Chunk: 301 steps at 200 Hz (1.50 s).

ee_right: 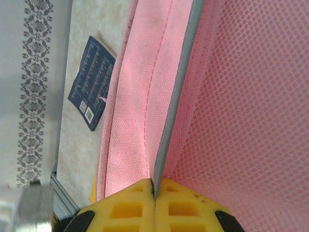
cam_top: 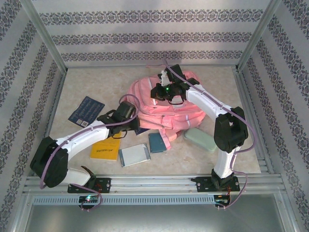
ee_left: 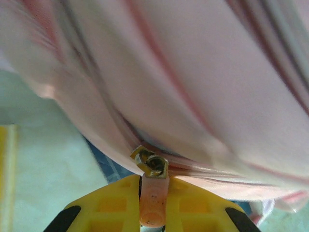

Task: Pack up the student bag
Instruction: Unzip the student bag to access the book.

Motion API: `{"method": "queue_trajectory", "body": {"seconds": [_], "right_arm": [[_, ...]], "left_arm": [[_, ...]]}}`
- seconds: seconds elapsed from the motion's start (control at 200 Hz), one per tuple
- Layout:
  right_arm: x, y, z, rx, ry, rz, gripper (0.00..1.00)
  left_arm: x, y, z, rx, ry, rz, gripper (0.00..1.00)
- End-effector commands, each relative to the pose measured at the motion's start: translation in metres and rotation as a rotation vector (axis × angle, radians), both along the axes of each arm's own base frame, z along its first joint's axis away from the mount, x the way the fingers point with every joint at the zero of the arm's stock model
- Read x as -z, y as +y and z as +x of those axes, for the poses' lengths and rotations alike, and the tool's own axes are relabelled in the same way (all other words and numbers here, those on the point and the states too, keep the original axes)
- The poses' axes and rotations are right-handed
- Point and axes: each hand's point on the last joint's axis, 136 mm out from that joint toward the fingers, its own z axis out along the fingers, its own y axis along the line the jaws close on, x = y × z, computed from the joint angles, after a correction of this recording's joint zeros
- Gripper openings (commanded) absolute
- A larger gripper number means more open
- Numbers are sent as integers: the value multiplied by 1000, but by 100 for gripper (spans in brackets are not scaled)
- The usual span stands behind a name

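— Looking for the large soft pink fabric student bag (cam_top: 147,99): where is it?
— Lying flat mid-table, an arm at each end.
— The left gripper (ee_left: 153,193)?
— At the bag's near-left edge, its jaws pinched on a small pink rubbery zipper pull (ee_left: 153,205) hanging from a brassy metal slider (ee_left: 150,163).
— And the right gripper (ee_right: 154,191)?
— On the bag's far side, closed tight on a thin grey trim strip (ee_right: 176,96) between weave and mesh.
— Around the bag?
— Left of it, a dark blue printed booklet (cam_top: 86,110). Along its front edge, a yellow book (cam_top: 105,150), a grey-white flat pad (cam_top: 134,155) that is possibly a notebook, a teal book (cam_top: 156,142) and a pale green oblong case (cam_top: 200,139).
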Motion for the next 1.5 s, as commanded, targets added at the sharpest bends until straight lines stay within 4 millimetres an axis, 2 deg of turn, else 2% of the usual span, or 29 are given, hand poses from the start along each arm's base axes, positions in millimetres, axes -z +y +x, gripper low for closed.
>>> {"method": "queue_trajectory", "body": {"seconds": [0.0, 0.1, 0.225, 0.245, 0.305, 0.35, 0.39, 0.485, 0.555, 0.655, 0.719, 0.809, 0.874, 0.939, 1.019, 1.129, 1.199, 1.294, 1.419, 1.499], "right_arm": [[-3, 6, -11, -104, -59, -40, 0], [-6, 12, -16, -166, -113, -89, 0], [-1, 20, -19, -215, -138, -180, 0], [0, 19, -18, -210, -144, -201, 5], [1, 13, -12, -171, -166, -275, 32], [-2, 5, -7, -124, -183, -311, 44], [-8, -1, -3, -71, -191, -331, 50], [-27, -22, 1, 89, -210, -377, 52], [-39, -38, -5, 186, -218, -401, 51], [-53, -61, -26, 286, -227, -408, 50], [-52, -80, -40, 345, -222, -421, 44], [-45, -105, -64, 401, -217, -435, 28], [-29, -120, -82, 420, -187, -460, 13], [-8, -125, -102, 407, -129, -451, 0], [23, -126, -123, 388, -46, -441, 0], [52, -120, -139, 374, 18, -426, 0], [64, -115, -139, 359, 34, -421, 0], [76, -111, -128, 353, 46, -441, 0], [75, -123, -88, 411, -2, -461, 0], [69, -133, -60, 443, -44, -496, 4]], "left_arm": [[-7, 38, 7, -75, -8, 15, 0], [-16, 48, 15, -90, -23, -21, 0], [-27, 33, 18, -27, -27, -80, 0], [-29, 29, 18, -15, -27, -97, 0], [-34, 22, 16, 3, -25, -134, 0], [-38, 19, 15, 13, -30, -154, 0], [-42, 18, 13, 18, -40, -167, 0], [-49, 15, 8, 22, -54, -200, 0], [-54, 10, 5, 38, -59, -228, 0], [-60, 5, 3, 54, -61, -243, 0], [-64, 4, 3, 60, -69, -245, 0], [-69, 2, 3, 69, -74, -248, 0], [-73, 1, 3, 77, -79, -248, 0], [-78, 0, 3, 84, -86, -248, 0], [-84, -1, 4, 92, -95, -253, 0], [-93, -4, 4, 98, -103, -268, 0], [-99, -7, 4, 104, -105, -281, 0], [-110, -13, 1, 122, -107, -295, 0], [-122, -21, -7, 149, -106, -297, 0], [-124, -24, -13, 153, -107, -292, 0]]}}
